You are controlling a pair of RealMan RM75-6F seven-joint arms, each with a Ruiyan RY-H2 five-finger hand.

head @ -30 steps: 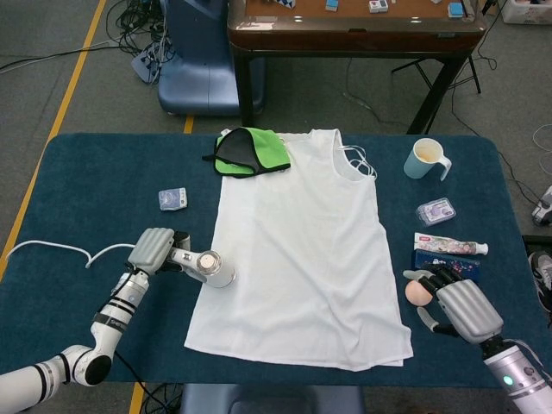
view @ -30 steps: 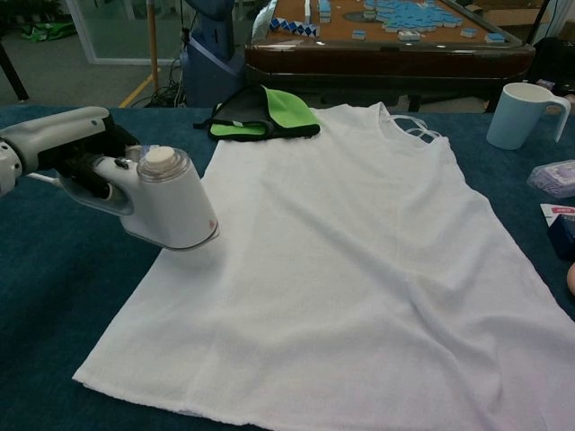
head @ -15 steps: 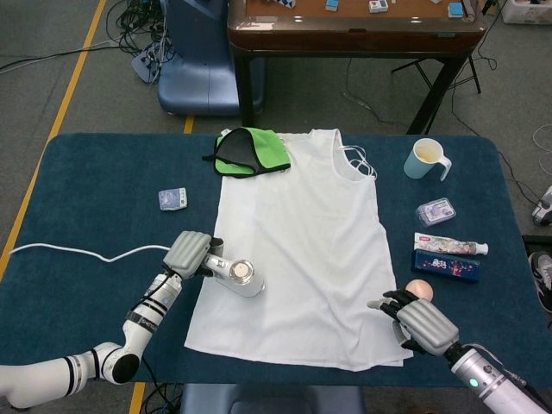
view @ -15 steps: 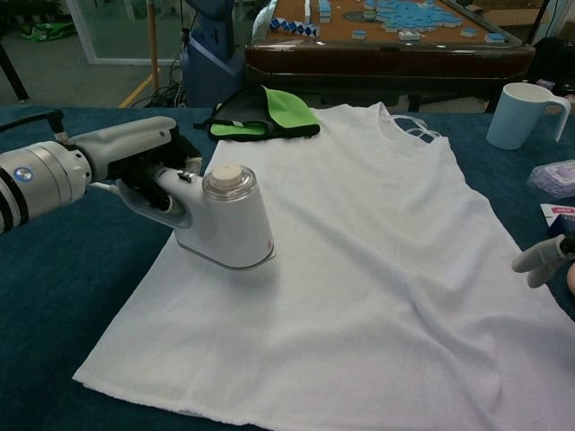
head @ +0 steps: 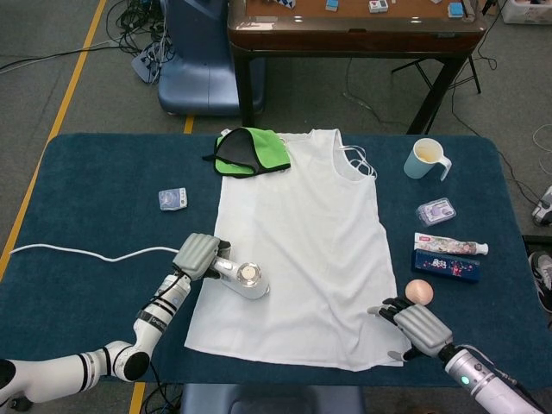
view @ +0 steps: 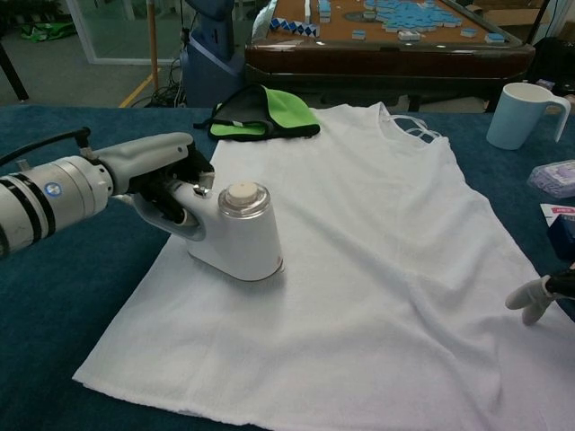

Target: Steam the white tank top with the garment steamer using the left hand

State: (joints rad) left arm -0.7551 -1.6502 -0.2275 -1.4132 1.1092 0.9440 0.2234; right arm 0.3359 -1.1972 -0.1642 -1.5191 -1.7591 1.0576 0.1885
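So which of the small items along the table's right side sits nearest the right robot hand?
The peach-coloured ball, just beyond the right robot hand; the boxes, toothpaste tube and mug all lie farther back.

Grey floor [head: 69,52] with yellow line [head: 65,103]; wooden table [head: 354,30] beside blue chair [head: 198,60].

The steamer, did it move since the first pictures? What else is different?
Yes. The left robot hand carried the steamer a little farther in over the tank top, near its lower left edge. The right robot hand moved away from the peach ball to the shirt's lower right corner. The mug, green cloth and boxes stayed put.
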